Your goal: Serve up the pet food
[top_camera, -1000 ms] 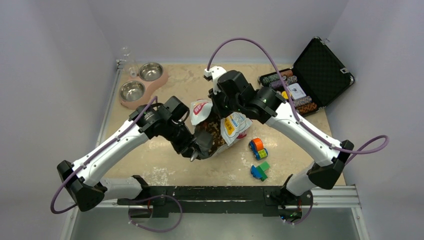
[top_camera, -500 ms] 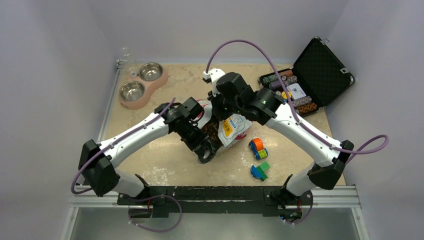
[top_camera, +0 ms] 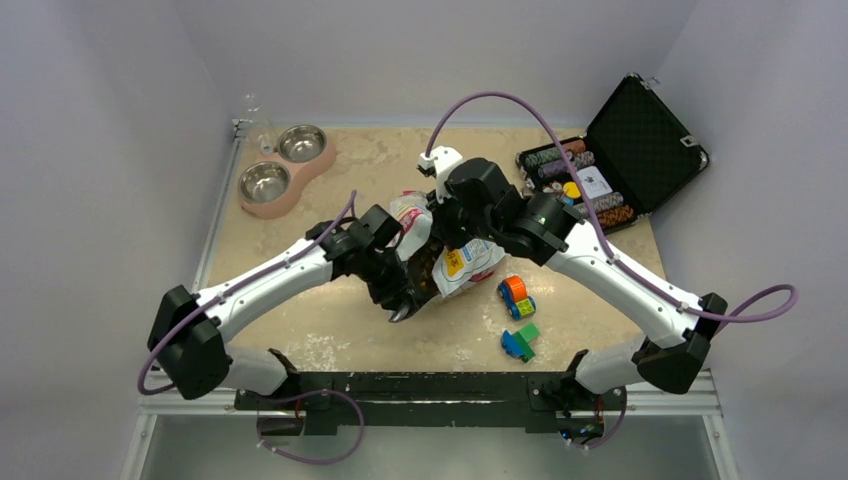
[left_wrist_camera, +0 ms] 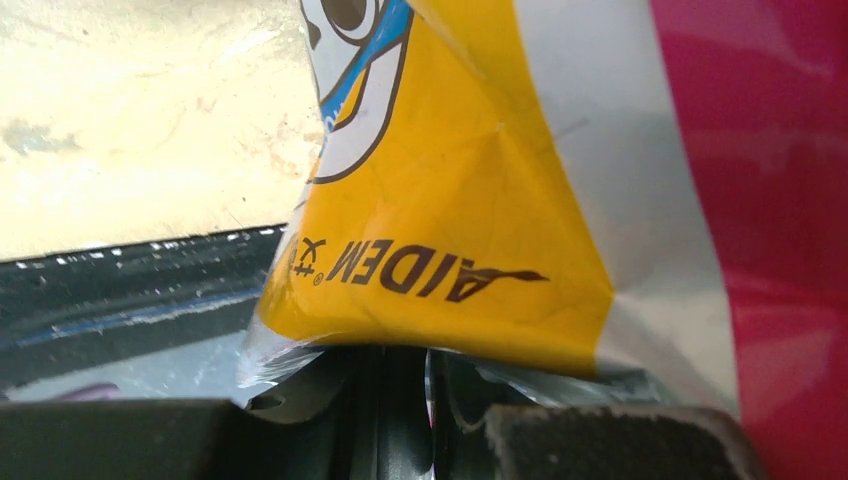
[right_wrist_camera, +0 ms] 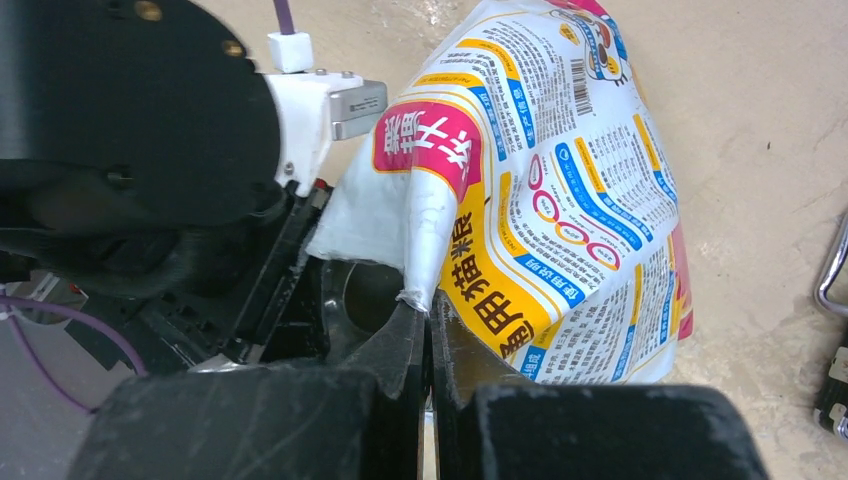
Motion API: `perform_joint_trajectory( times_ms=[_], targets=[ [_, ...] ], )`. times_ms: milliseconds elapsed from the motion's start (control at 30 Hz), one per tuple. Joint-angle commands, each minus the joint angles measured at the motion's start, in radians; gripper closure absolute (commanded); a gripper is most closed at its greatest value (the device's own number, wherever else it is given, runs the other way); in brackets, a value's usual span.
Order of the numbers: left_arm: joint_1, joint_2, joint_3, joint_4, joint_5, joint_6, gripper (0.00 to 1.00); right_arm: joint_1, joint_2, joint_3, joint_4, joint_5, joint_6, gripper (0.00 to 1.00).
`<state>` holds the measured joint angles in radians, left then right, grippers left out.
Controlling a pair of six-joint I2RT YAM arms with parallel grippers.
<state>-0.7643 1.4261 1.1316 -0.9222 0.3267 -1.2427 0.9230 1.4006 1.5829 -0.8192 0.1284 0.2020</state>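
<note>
- Position of the pet food: small brown kibble pellets (top_camera: 425, 268) lie inside the open mouth of a crinkly white, yellow and red pet-food bag (top_camera: 468, 258), which stands at the middle of the beige speckled table (top_camera: 330, 320).
- Left gripper (top_camera: 405, 308): at the near, lower side of the pet-food bag. In the left wrist view its fingers are closed on the handle of a dark scoop at the edge of the bag, just below the yellow printed panel (left_wrist_camera: 450, 200).
- Right gripper (top_camera: 442, 222): at the far, upper side of the bag. In the right wrist view its jaws are fully closed, pinching a narrow silver fold of the bag's top edge (right_wrist_camera: 420, 240).
- Bag orientation: the mouth faces up toward the top camera, between the two grippers.
- Pink double feeder with two round steel bowls (top_camera: 260, 208): at the far left corner of the table, well apart from the bag.
- Open black case holding rows of coloured poker chips (top_camera: 640, 130): at the far right corner.
- Coloured toy blocks (top_camera: 515, 296): on the table to the right of the bag, with a green and blue one (top_camera: 520, 342) nearer the arm bases.
</note>
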Motion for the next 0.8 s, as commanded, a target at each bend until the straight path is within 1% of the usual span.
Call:
perform_joint_trajectory(
  times_ms=[0, 100, 200, 267, 400, 433, 467, 533, 600, 633, 700, 733, 767],
  targets=[
    [0.014, -0.129, -0.144, 0.198, -0.053, 0.073, 1.0, 0.001, -0.105, 0.01, 0.091, 0.025, 0.007, 1.0],
    [0.014, -0.188, -0.188, 0.222, -0.021, 0.072, 1.0, 0.001, -0.107, 0.01, 0.09, 0.028, 0.001, 1.0],
    [0.014, -0.259, -0.2, 0.217, -0.035, 0.097, 1.0, 0.0, -0.104, 0.012, 0.089, 0.027, 0.001, 1.0],
    [0.021, -0.3, -0.243, 0.277, -0.014, 0.084, 1.0, 0.0, -0.107, 0.01, 0.092, 0.019, 0.003, 1.0],
    [0.046, -0.316, -0.334, 0.422, 0.026, -0.021, 1.0, 0.0, -0.113, 0.017, 0.094, 0.015, 0.004, 1.0],
    [0.049, -0.303, -0.332, 0.427, 0.024, -0.06, 1.0, 0.0, -0.116, 0.022, 0.092, 0.014, 0.004, 1.0],
    [0.051, -0.264, -0.311, 0.393, 0.022, -0.102, 1.0, 0.0, -0.117, 0.026, 0.089, 0.013, 0.005, 1.0],
    [0.051, -0.179, -0.234, 0.309, 0.034, -0.14, 1.0, 0.0, -0.12, 0.034, 0.088, 0.006, 0.009, 1.0],
    [0.045, -0.109, -0.18, 0.292, 0.055, -0.204, 1.0, 0.001, -0.12, 0.037, 0.092, 0.004, 0.019, 1.0],
    [0.044, -0.089, -0.174, 0.33, 0.061, -0.252, 1.0, 0.002, -0.119, 0.036, 0.093, -0.008, 0.028, 1.0],
    [0.045, -0.061, -0.184, 0.463, 0.047, -0.337, 1.0, 0.002, -0.119, 0.035, 0.096, -0.031, 0.045, 1.0],
    [0.049, -0.04, -0.178, 0.528, 0.022, -0.339, 1.0, 0.002, -0.121, 0.031, 0.099, -0.038, 0.053, 1.0],
    [0.055, -0.013, -0.156, 0.546, 0.0, -0.311, 1.0, 0.002, -0.123, 0.028, 0.098, -0.043, 0.057, 1.0]
  ],
)
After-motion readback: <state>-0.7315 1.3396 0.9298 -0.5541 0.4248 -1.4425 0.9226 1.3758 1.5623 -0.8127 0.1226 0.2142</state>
